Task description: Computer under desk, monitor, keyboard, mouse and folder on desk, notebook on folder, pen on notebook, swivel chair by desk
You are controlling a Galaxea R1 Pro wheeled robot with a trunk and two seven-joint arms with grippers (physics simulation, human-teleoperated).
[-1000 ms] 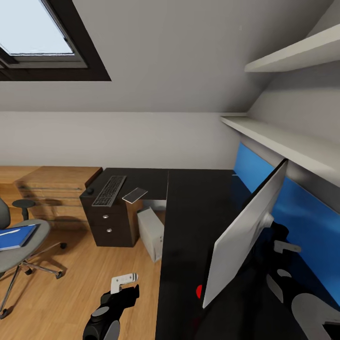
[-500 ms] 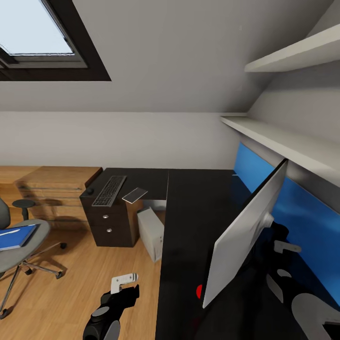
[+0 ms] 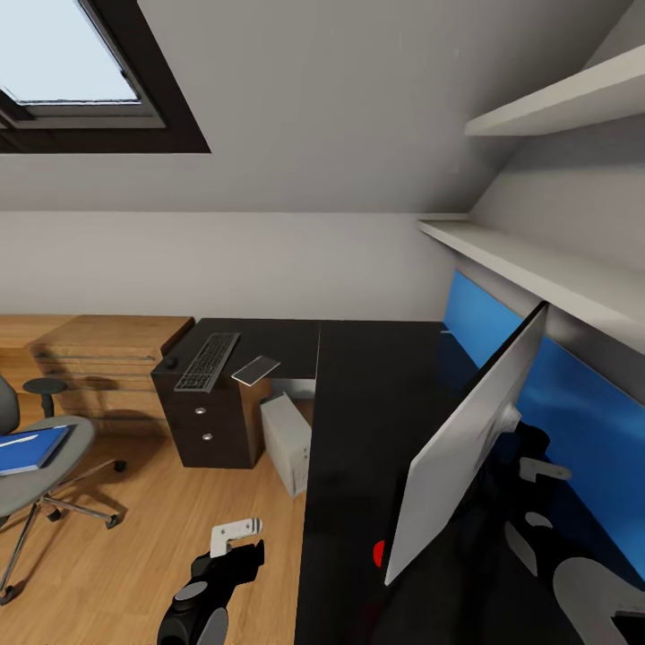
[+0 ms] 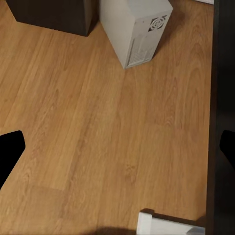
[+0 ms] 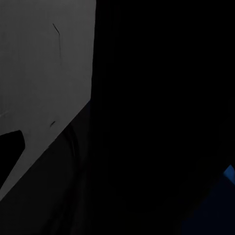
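Two arms show from the head camera: the right gripper (image 3: 537, 484) reaches behind the tilted monitor (image 3: 466, 439) on the desk (image 3: 358, 421), likely steadying it, while the keyboard (image 3: 208, 360), mouse (image 3: 169, 363) and notebook (image 3: 256, 369) lie on the dark cabinet (image 3: 210, 425) beside the desk, and the folder (image 3: 31, 448) waits on the swivel chair (image 3: 40, 466) far from it. Looking down the left wrist, the left gripper (image 4: 117, 152) hangs spread wide over bare floor (image 4: 98, 137), with the computer (image 4: 137, 27) by the desk edge. Looking down the right wrist, the monitor's pale back (image 5: 44, 88) sits close and I cannot tell how those jaws stand.
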